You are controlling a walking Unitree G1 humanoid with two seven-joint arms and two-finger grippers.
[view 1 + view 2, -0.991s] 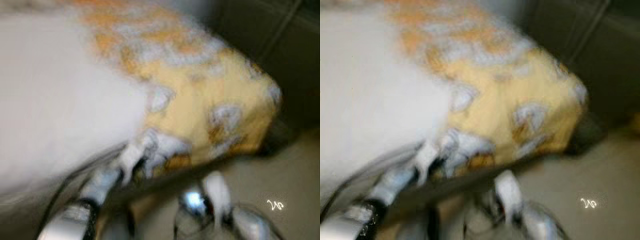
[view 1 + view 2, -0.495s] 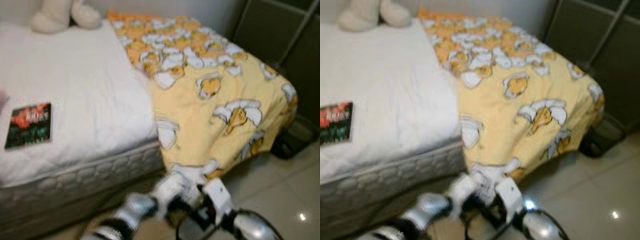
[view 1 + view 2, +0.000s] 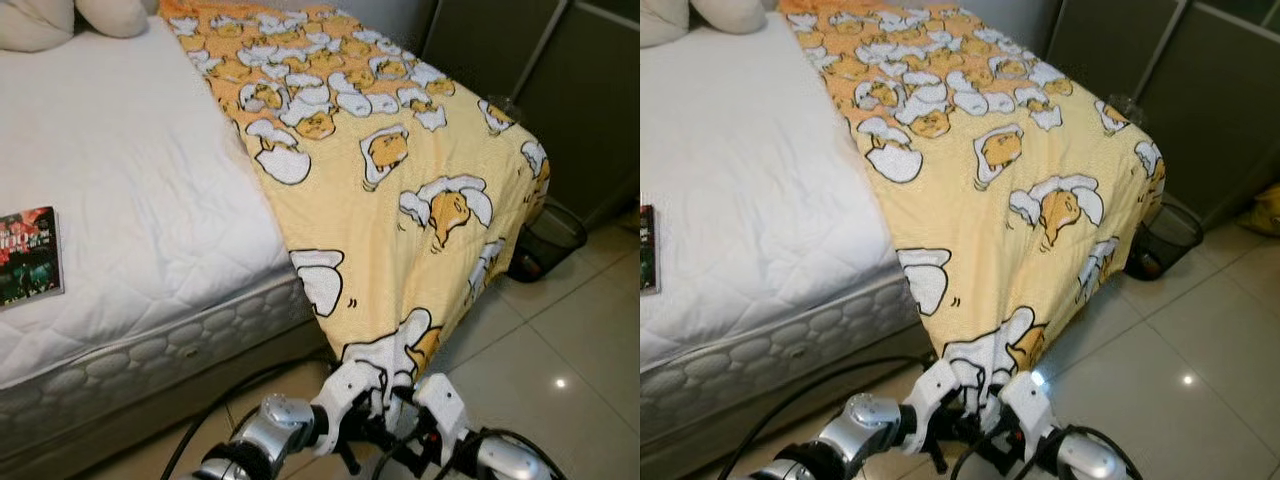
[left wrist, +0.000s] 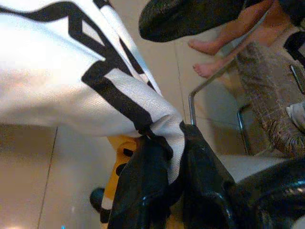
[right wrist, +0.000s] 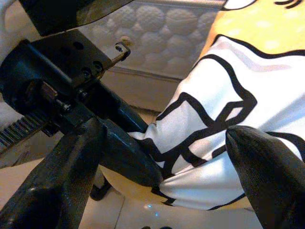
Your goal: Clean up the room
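Left gripper (image 4: 162,191) | pinching blanket (image 3: 400,190) corner | right gripper (image 5: 157,162) beside

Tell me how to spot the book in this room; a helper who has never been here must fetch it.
Find the bed with the bare white mattress beside the yellow blanket printed with cartoon eggs. The book lies flat on the white part, near the mattress's front edge on the robot's far left. It is the one dark, red-and-green cover on that pale surface, far from the cream pillows at the head.
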